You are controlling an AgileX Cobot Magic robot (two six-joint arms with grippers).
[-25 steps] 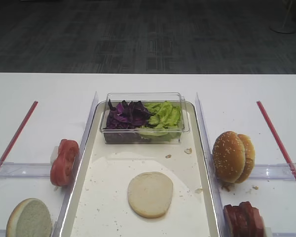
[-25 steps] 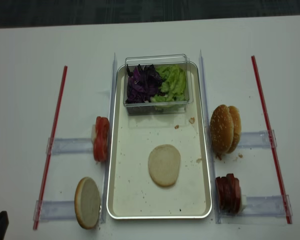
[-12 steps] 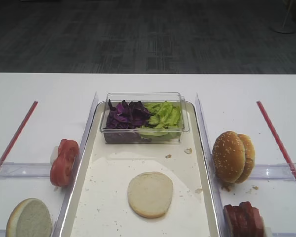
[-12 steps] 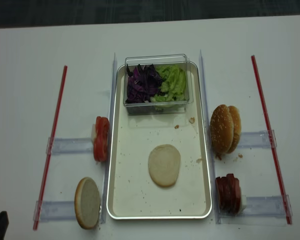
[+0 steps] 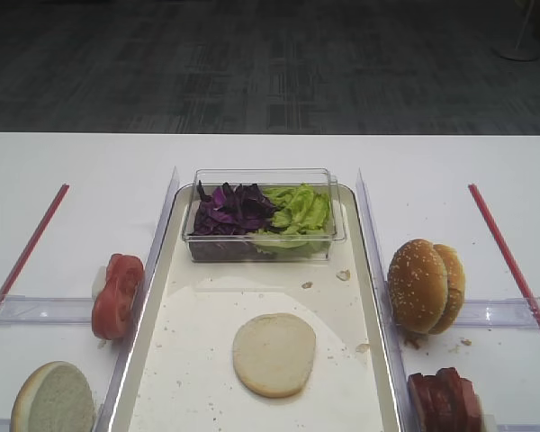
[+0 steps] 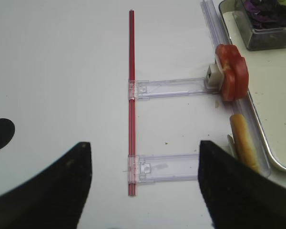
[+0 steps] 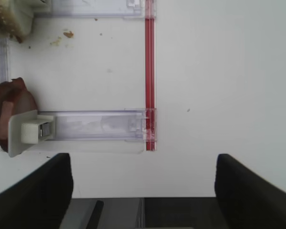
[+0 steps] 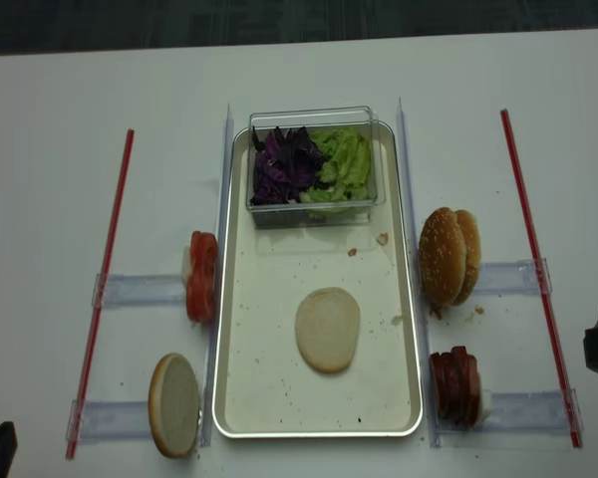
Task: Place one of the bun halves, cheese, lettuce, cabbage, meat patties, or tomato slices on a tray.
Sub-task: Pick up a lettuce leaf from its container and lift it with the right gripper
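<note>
While the first overhead view shows only a dark part of the right arm at its right edge and a dark tip at the lower left corner, I read the full layout from it: the tray (image 5: 371,297) runs down the centre of the table (image 5: 72,171), with one flat bun half (image 5: 274,354) lying cut face up on its floor toward 6 o'clock. A clear tub (image 5: 261,216) sits at the tray's 12 o'clock end, holding the cabbage (image 5: 227,209) on its left and the lettuce (image 5: 299,209) on its right. The tomato slices (image 5: 117,295) stand at 9 o'clock off the tray, the sesame bun halves (image 5: 425,284) at 3 o'clock, the meat patties (image 5: 445,400) at 5 o'clock and another flat bun half (image 5: 54,399) at 7 o'clock.

The second overhead view shows no arm at all.

In the right wrist view, the right gripper (image 7: 143,191) has its fingers spread wide over bare table, grasping nothing, the patties off at its 9 o'clock. In the left wrist view, the left gripper (image 6: 145,191) likewise stands spread and empty, a red strip (image 6: 131,100) between its fingers.
</note>
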